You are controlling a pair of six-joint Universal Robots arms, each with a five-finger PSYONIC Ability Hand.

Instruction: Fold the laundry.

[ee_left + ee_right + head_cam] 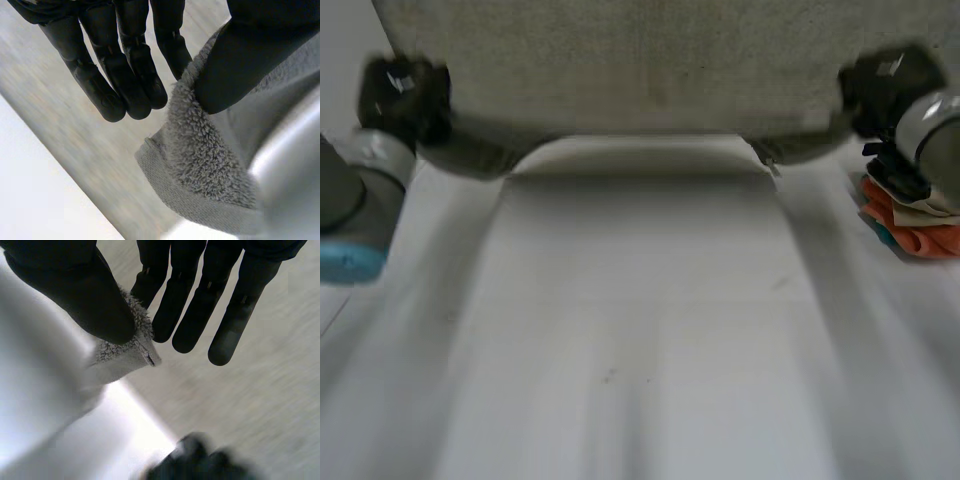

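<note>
Two-handed: held towel (620, 70) stretched above table (640, 350). Pinched one corner between thumb and fingers of left hand (405, 95), other corner likewise in right hand (882, 85). Judged as spreading step; required next lowering it flat onto table, edge kept taut.

The head camera looked down from behind and between the arms at the white table (640, 330), with the grey towel (620, 60) hanging across the far part of its view. Each wrist camera looked from very near along its own palm, one at the left hand (125, 65) and the other at the right hand (240, 300). All three views shared the towel's corners, each pinched by one hand.
</note>
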